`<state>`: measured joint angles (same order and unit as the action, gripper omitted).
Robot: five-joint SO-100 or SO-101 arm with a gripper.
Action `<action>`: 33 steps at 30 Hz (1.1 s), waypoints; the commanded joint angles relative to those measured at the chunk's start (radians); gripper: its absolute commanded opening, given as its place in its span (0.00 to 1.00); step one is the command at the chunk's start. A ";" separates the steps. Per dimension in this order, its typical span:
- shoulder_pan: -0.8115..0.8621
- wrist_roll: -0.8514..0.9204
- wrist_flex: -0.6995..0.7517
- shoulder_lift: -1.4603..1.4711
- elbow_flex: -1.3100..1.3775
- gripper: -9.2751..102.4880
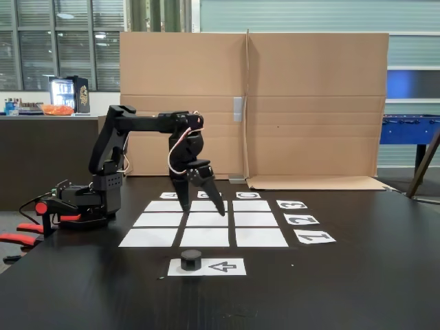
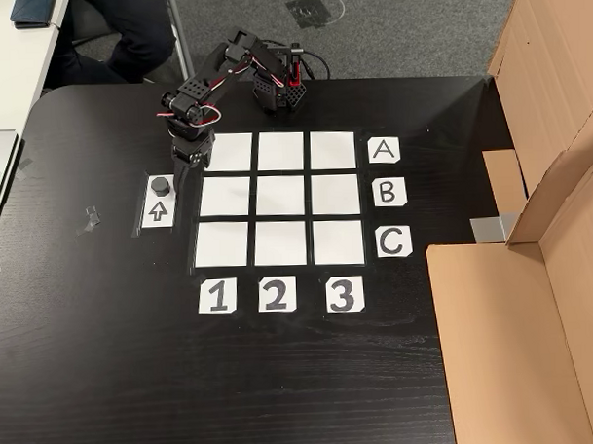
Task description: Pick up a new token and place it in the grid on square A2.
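Your gripper is hanging with its fingers spread apart, nothing between them, over the left side of the grid. From above in the other view, the gripper is sitting at the grid's corner near row A, column 1. The token is resting on the arrow sheet — just beside the printed arrow, close to the fingers. Square A2 is lying blank. The cardboard screen is standing behind the table.
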<state>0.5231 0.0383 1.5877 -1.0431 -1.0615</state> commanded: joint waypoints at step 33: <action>0.160 0.054 0.121 0.337 0.554 0.48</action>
<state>0.6688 0.0859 1.7104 -0.6995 -0.5599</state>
